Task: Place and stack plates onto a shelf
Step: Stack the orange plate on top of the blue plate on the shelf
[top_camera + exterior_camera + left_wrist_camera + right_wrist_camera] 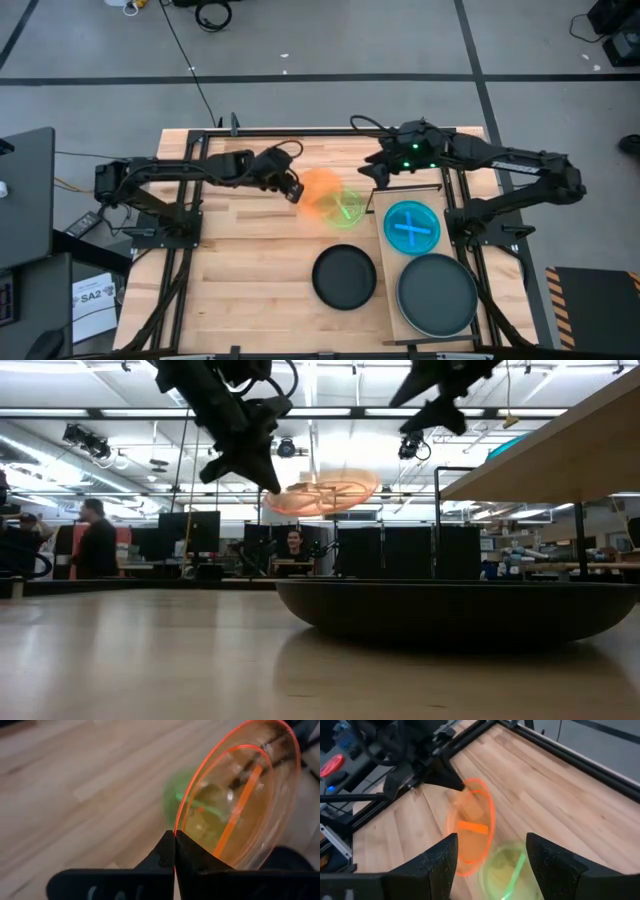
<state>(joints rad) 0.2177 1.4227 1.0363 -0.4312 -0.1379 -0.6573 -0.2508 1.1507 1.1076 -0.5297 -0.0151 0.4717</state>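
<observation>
Counting five plates in the high view: orange plate (pixel 320 190) lifted off the table, pinched by its rim in the left gripper (pixel 294 193); lime plate (pixel 346 210) lying below; black plate (pixel 344 277) on the tabletop. On the shelf (pixel 392 290), running back to front, sit a cyan plate (pixel 412 227) and a second black plate (pixel 437 295). Right gripper (pixel 378 171) hangs spread wide.

lime plate (pixel 172 802) blurred behind orange plate (pixel 240 800) (edge cropped)

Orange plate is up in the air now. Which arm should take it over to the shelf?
Right, probably. The left gripper is shut on the orange plate's rim, holding it above the lime green plate. The right gripper is open and empty, hovering near the shelf.
</observation>
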